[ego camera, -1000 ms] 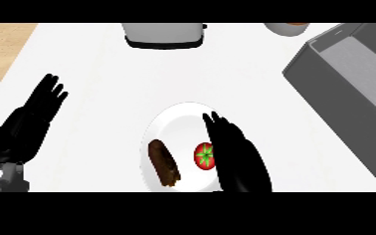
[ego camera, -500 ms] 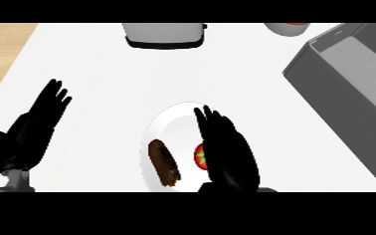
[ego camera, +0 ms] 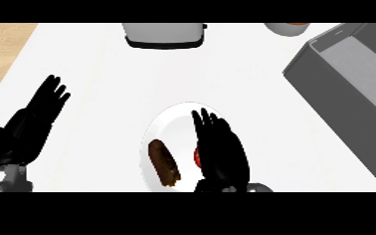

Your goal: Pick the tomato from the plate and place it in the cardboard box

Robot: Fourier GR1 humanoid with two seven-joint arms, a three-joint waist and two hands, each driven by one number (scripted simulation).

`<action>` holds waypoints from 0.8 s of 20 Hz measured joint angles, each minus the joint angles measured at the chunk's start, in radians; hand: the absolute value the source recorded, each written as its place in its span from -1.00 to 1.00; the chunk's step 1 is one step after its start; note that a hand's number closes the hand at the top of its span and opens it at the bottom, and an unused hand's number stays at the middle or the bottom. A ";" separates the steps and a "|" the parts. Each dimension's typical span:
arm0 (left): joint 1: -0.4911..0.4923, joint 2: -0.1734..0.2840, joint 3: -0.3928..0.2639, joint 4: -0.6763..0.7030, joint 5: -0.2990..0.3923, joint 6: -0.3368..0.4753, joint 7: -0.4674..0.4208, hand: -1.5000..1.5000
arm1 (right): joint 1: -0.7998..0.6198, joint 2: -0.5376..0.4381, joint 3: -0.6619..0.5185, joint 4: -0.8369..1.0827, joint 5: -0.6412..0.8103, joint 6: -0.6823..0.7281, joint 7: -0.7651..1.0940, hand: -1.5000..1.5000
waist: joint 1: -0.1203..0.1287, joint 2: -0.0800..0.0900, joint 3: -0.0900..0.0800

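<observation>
The right hand (ego camera: 219,152) hovers flat over the plate (ego camera: 172,117), fingers straight and grasping nothing. It nearly covers the tomato (ego camera: 197,157), a red sliver beside a brown sausage (ego camera: 164,163). The hand should curl around the tomato alone, avoiding the sausage. The box (ego camera: 341,84) lies to the plate's right. The left hand (ego camera: 37,119) rests open left of the plate.
</observation>
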 measured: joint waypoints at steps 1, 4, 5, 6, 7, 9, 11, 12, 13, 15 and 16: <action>-0.002 -0.001 0.002 -0.009 0.000 0.003 0.008 0.00 | 0.002 0.000 -0.002 0.008 0.002 0.000 -0.002 -1.00 | 0.000 0.000 0.000; -0.007 -0.008 0.002 -0.010 -0.012 0.006 0.017 0.00 | 0.000 0.001 -0.011 0.037 0.006 -0.001 -0.005 -1.00 | 0.000 0.000 0.000; -0.002 -0.014 -0.004 -0.022 -0.018 0.011 0.021 0.00 | -0.003 0.001 0.000 0.053 0.006 -0.009 -0.001 -1.00 | 0.001 0.000 0.000; 0.004 -0.008 0.008 -0.018 -0.011 -0.004 0.015 0.00 | -0.006 0.001 -0.002 0.061 0.004 -0.011 0.001 -1.00 | 0.002 0.000 0.000; 0.015 -0.007 0.014 -0.026 -0.006 -0.011 0.015 0.00 | -0.002 0.001 -0.007 0.064 0.009 -0.009 -0.004 -1.00 | 0.002 0.000 0.000; 0.021 -0.010 0.016 -0.033 -0.010 -0.013 0.023 0.00 | 0.003 0.000 -0.013 0.068 0.012 -0.003 -0.008 -1.00 | 0.001 -0.001 0.000; 0.009 -0.015 0.020 -0.028 -0.017 -0.012 0.027 0.00 | -0.008 0.001 -0.005 0.090 0.009 -0.011 -0.004 -1.00 | 0.002 0.000 0.000; 0.016 -0.022 0.017 -0.028 -0.023 -0.012 0.021 0.00 | -0.006 0.001 -0.006 0.105 0.015 -0.013 -0.010 -1.00 | 0.002 0.000 0.000; 0.018 -0.018 0.022 -0.041 -0.020 -0.014 0.033 0.00 | 0.000 0.001 0.004 0.107 0.015 -0.018 -0.005 -1.00 | 0.002 0.000 0.000; 0.025 -0.023 0.029 -0.034 -0.024 -0.023 0.022 0.00 | -0.008 0.000 -0.006 0.127 0.004 -0.019 -0.013 -1.00 | 0.002 0.000 0.000; 0.024 -0.027 0.028 -0.038 -0.028 -0.021 0.027 0.00 | -0.010 0.001 -0.005 0.139 0.002 -0.021 -0.015 -1.00 | 0.002 0.000 0.000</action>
